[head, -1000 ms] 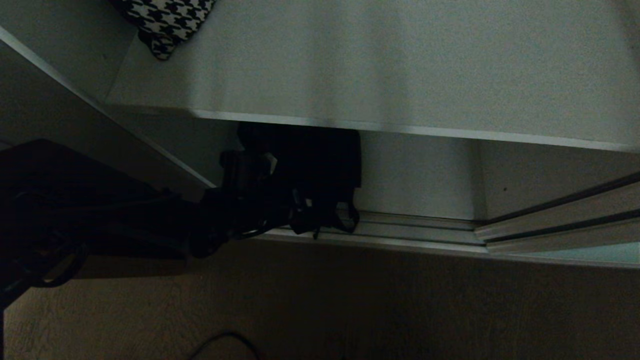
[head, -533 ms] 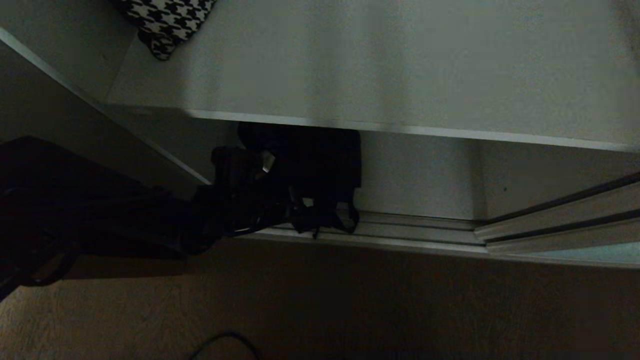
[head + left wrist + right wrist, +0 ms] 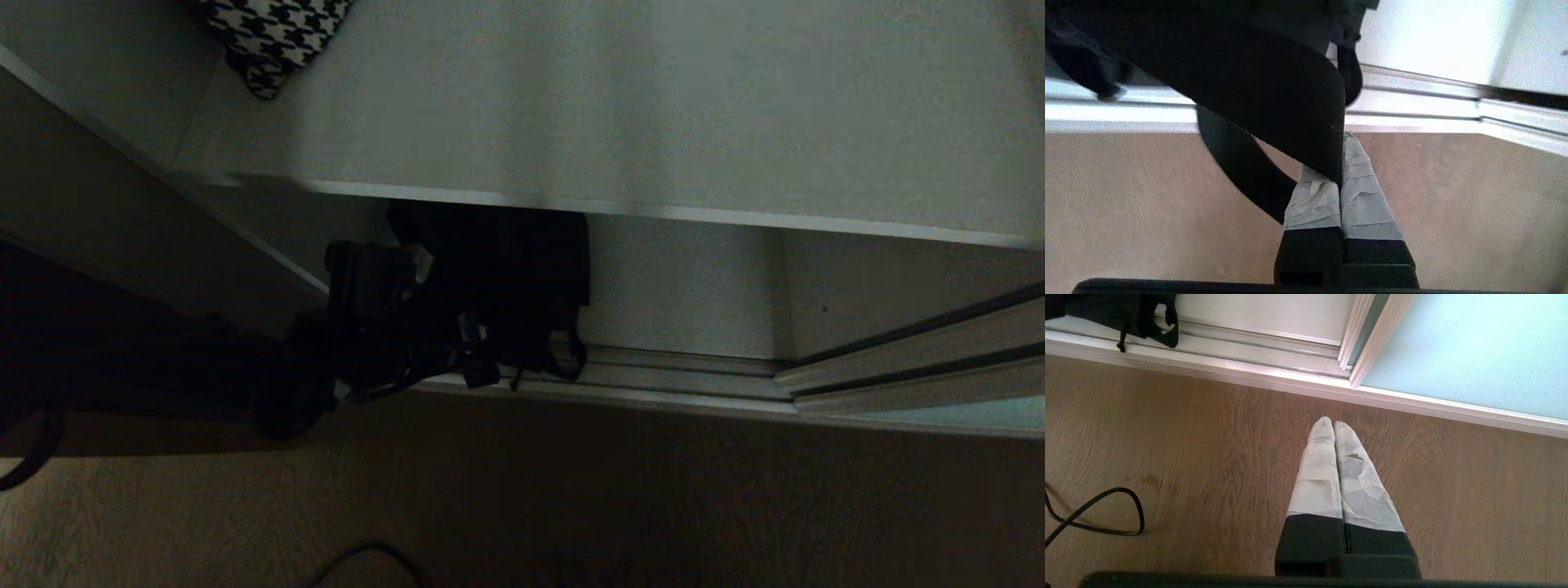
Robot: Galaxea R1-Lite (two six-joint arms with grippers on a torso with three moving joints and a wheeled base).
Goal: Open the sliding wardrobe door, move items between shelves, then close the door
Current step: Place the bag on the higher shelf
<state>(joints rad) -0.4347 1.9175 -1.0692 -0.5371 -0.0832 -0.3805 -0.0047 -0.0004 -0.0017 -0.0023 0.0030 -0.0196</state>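
A: Where is the black fabric bundle (image 3: 498,278)?

B: On the wardrobe floor under the white shelf (image 3: 653,106), at the sill. The left gripper (image 3: 1340,179) pinches its strap (image 3: 1274,98) tight.

A: The right gripper (image 3: 1333,426)?

B: Closed, empty, over wood floor (image 3: 1208,457), near the frosted sliding door (image 3: 1474,355).

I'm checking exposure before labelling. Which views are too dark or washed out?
Head view: underexposed, the left gripper merges with the black bag. Left wrist view: bright, cabinet wall washed out, strap a silhouette. Right wrist view: evenly lit, floor grain and right gripper clear.
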